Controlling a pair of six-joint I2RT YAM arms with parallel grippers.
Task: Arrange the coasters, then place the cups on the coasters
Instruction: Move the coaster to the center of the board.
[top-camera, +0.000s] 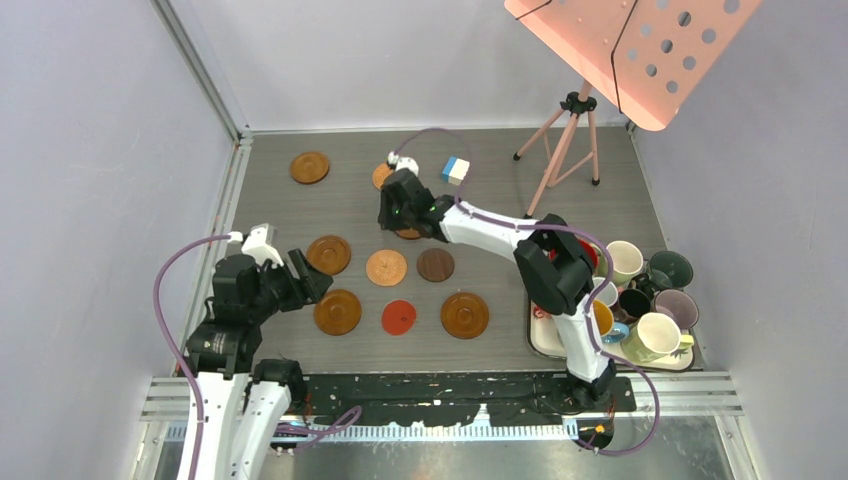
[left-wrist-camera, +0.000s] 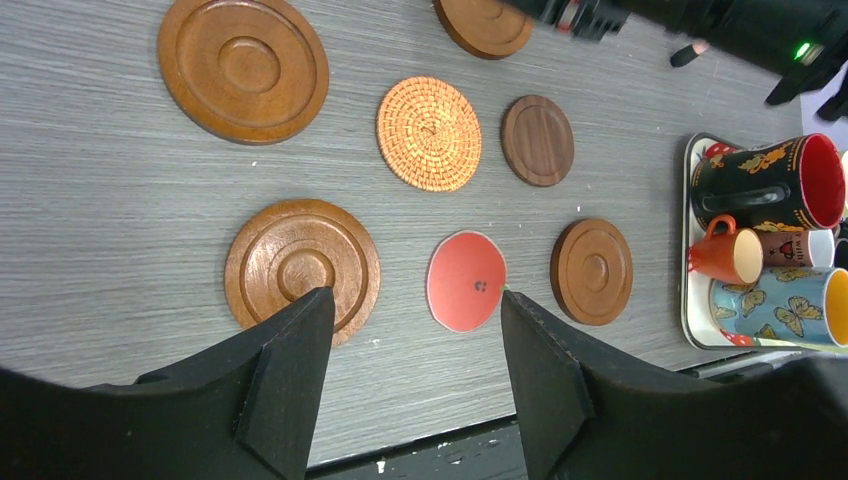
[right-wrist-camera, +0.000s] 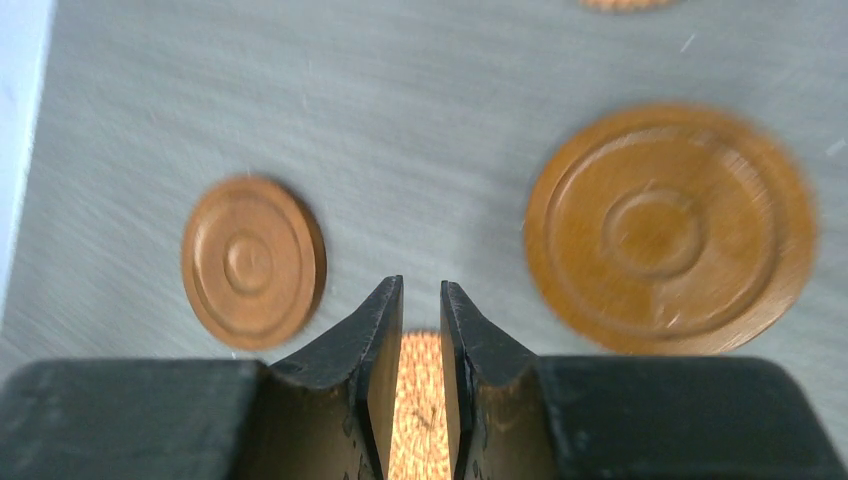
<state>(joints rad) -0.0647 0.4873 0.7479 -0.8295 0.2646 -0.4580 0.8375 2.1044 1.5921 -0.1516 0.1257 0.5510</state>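
You are arranging coasters: your right end effector (right-wrist-camera: 421, 290) is moving empty above the coasters near the desk's (top-camera: 300, 215) middle, and your left end effector (left-wrist-camera: 415, 300) is hanging open.

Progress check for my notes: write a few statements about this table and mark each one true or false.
1. The cups all sit on the tray, none on a coaster. True.
2. The left hand holds the red coaster. False: that hand is open and empty, and the red coaster lies flat on the table.
3. The dark brown coaster lies beside the woven coaster. True.
4. The right hand is wide open. False: its fingers are nearly together, with nothing held between them.
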